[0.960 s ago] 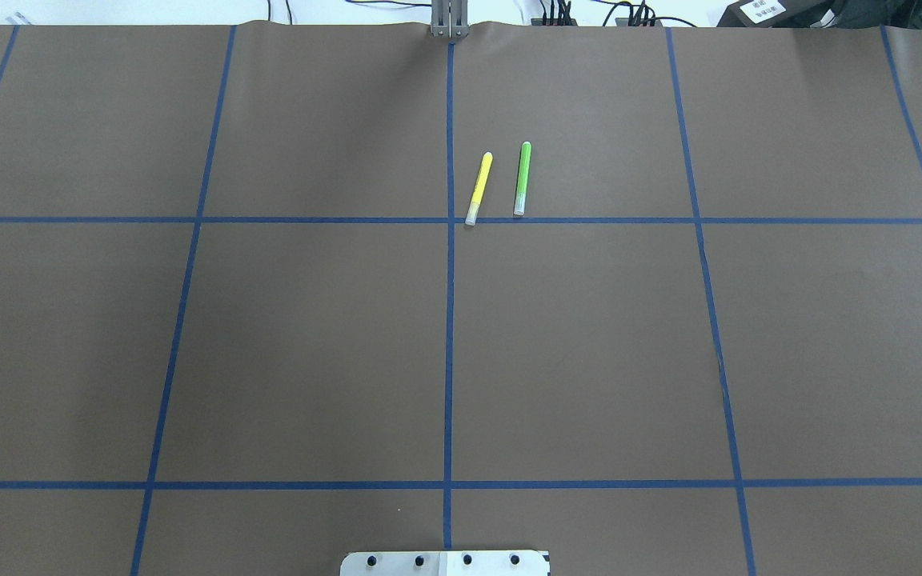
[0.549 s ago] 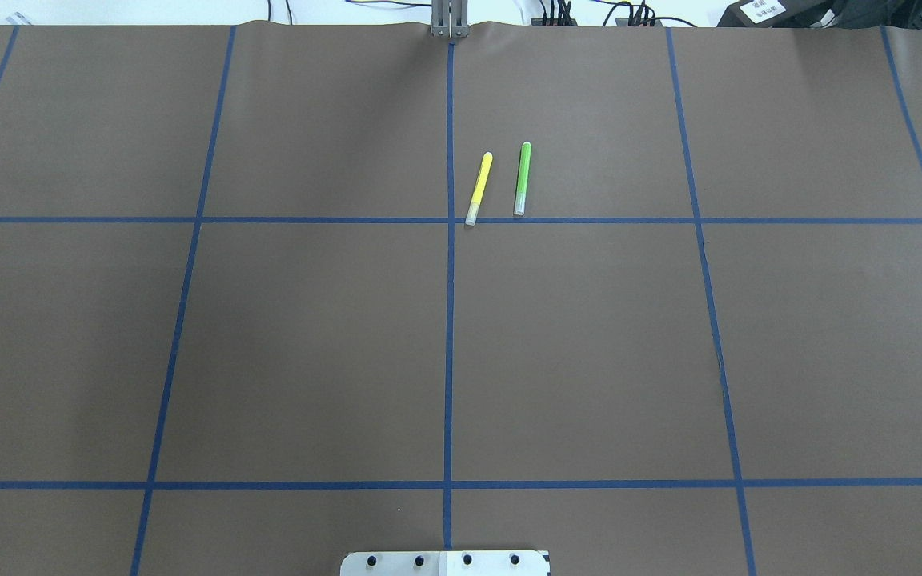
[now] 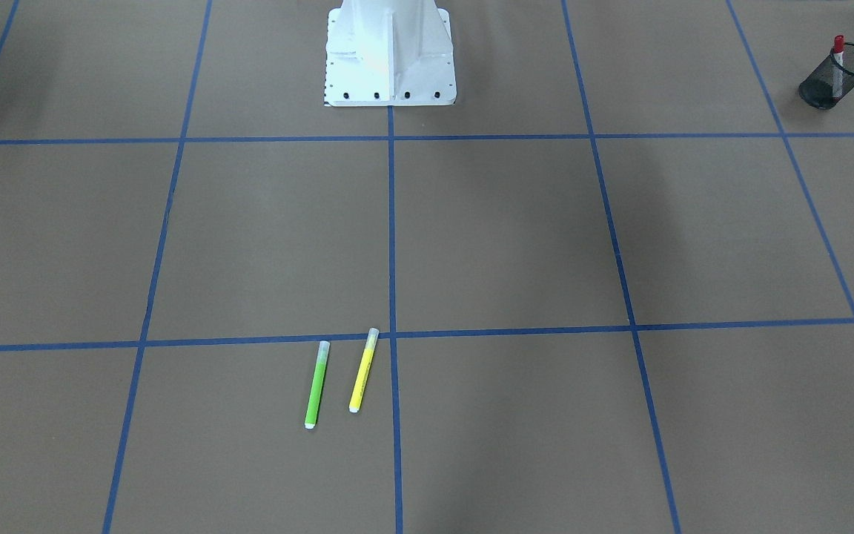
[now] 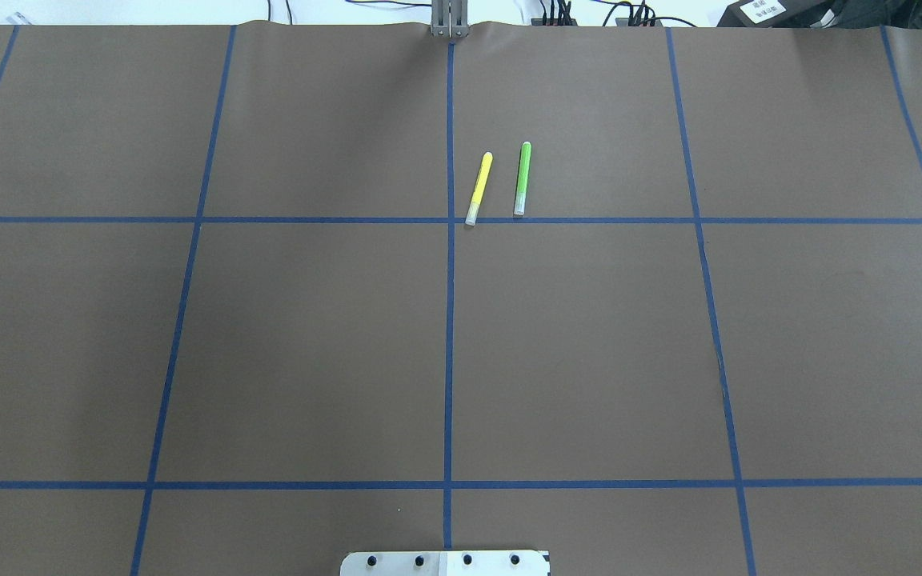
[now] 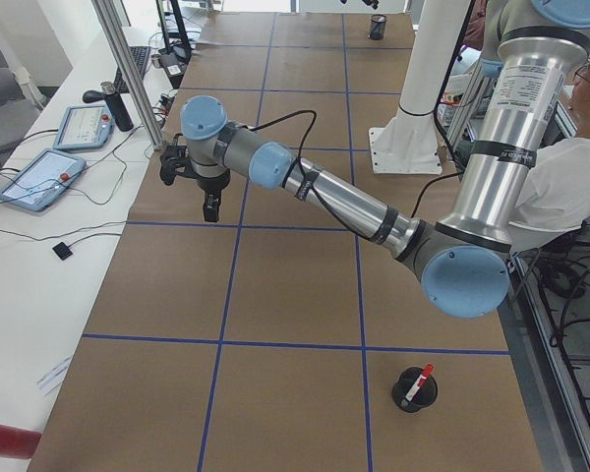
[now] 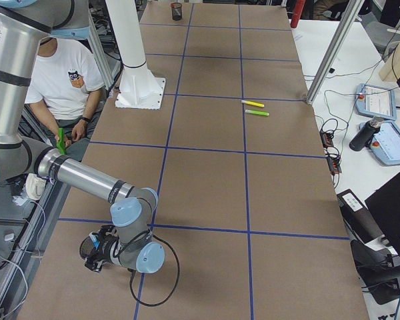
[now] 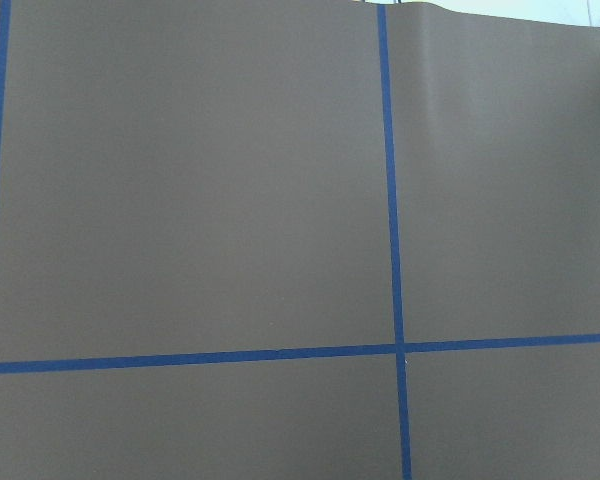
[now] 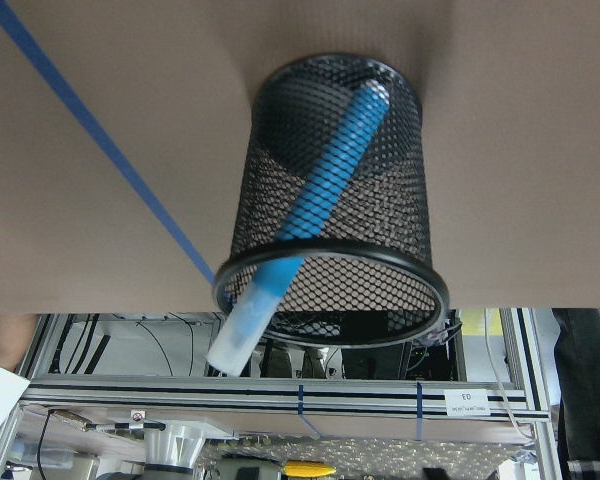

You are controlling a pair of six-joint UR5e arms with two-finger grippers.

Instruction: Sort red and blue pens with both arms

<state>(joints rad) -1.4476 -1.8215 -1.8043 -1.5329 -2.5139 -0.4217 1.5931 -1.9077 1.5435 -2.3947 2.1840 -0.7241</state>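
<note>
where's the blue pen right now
In the right wrist view, the blue pen leans inside the black mesh cup near the table's edge, its clear cap poking out over the rim, beside a blue tape line.

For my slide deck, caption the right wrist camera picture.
Blue pen leaning inside a black mesh cup on the brown table, pale end past the rim.

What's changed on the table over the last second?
The blue pen has just been released into the black mesh cup. In the overhead view the yellow marker and the green marker lie side by side exactly where they were.
</note>
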